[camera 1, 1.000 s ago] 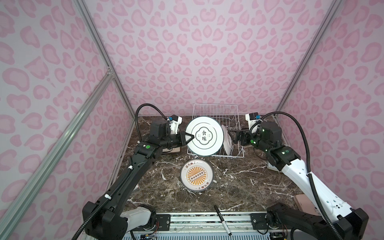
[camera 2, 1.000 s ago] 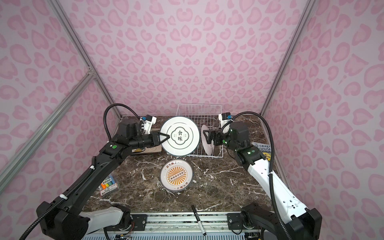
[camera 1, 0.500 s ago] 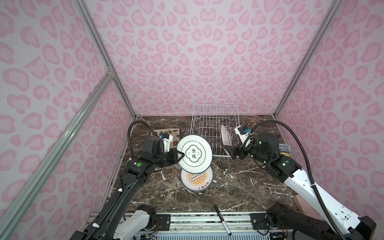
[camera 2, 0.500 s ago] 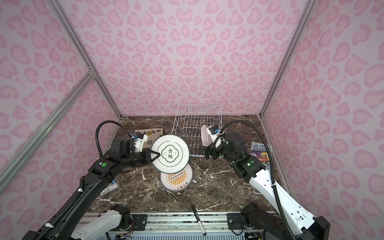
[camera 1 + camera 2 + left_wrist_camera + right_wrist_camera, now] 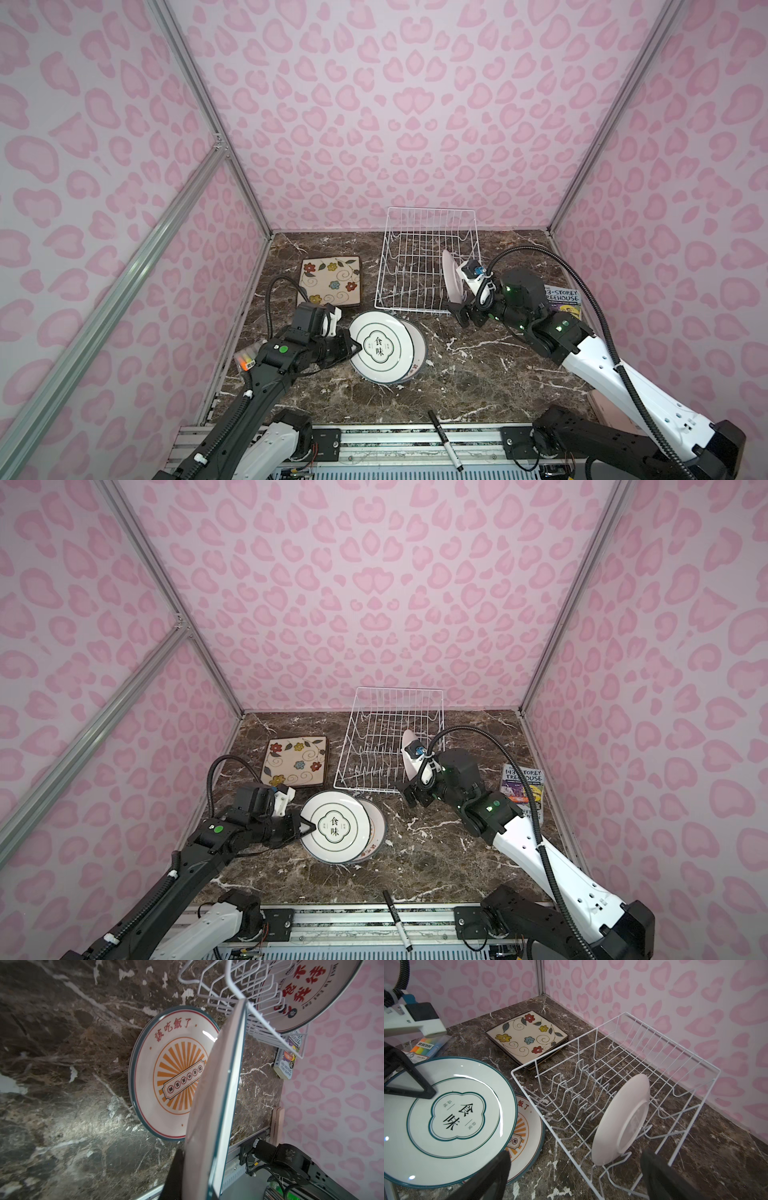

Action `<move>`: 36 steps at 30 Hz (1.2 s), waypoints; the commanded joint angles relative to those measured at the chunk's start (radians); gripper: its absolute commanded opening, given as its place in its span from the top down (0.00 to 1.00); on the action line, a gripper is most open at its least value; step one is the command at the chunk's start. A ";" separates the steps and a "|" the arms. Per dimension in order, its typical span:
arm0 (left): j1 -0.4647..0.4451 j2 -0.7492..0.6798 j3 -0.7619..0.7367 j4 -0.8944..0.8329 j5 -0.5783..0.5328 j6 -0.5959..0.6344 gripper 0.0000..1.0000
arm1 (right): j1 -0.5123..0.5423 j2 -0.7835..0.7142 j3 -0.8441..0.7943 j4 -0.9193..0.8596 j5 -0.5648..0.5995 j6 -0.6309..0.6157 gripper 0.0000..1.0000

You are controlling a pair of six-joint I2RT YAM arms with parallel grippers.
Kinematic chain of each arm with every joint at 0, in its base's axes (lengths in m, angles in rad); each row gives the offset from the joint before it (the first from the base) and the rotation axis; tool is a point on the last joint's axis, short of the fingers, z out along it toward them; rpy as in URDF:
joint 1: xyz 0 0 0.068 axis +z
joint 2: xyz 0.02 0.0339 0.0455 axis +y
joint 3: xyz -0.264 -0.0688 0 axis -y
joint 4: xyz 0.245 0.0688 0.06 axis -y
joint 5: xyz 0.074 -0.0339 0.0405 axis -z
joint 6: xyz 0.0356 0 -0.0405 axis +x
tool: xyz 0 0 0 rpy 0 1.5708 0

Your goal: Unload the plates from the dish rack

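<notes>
My left gripper is shut on the rim of a round white plate with black characters, held tilted over the sunburst plate that lies on the table. Behind them rest the square flowered plates. In the white wire dish rack one round plate stands on edge; the left wrist view shows red characters on its face. My right gripper is open at the rack's front right corner, just short of that plate.
An illustrated book lies by the right wall. A black pen sits on the front rail. A pack of coloured markers lies at the left wall beside my left arm.
My left arm has carried the plate away from the rack, down and forward over the sunburst plate. My right gripper has dropped lower to the rack's front right corner, still open.
</notes>
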 commanded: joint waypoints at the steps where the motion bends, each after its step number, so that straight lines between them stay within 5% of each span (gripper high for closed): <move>1: 0.002 0.006 -0.022 0.085 0.048 -0.012 0.96 | 0.003 0.015 -0.001 0.009 0.015 0.002 0.02; 21: 0.002 0.251 -0.043 0.275 0.101 -0.004 0.96 | 0.011 0.066 -0.004 0.058 0.020 0.037 0.01; 36: 0.000 0.308 -0.034 0.233 0.063 0.023 0.79 | 0.011 0.084 -0.002 0.067 0.026 0.032 0.01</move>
